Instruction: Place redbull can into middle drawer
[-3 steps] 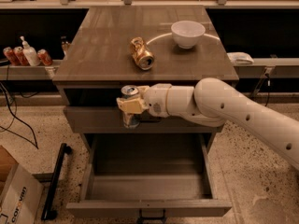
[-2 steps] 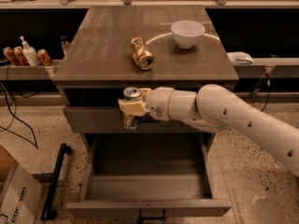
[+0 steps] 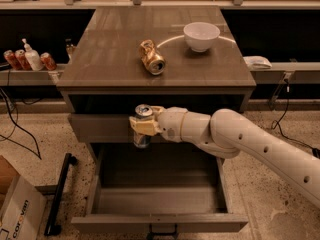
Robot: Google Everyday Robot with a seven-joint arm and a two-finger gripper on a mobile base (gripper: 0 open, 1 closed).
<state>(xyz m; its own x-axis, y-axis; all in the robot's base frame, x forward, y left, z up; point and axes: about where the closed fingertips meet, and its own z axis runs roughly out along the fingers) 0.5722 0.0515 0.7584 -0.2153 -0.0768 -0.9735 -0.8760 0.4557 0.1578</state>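
My gripper (image 3: 141, 125) is shut on the redbull can (image 3: 143, 112), a slim silver-and-blue can held upright with its silver top showing. It hangs in front of the closed upper drawer front, above the back left part of the open middle drawer (image 3: 160, 200). The middle drawer is pulled far out and its smooth grey floor shows bare. The white arm reaches in from the right.
A dented gold can (image 3: 152, 57) lies on the cabinet top (image 3: 110, 59), and a white bowl (image 3: 201, 36) stands at its back right. A side shelf at left holds cans and a bottle (image 3: 31, 58). A cardboard box (image 3: 15, 209) and a black bar (image 3: 60, 194) lie on the floor at left.
The gripper with the can has shifted slightly to the right and down, staying in front of the upper drawer.
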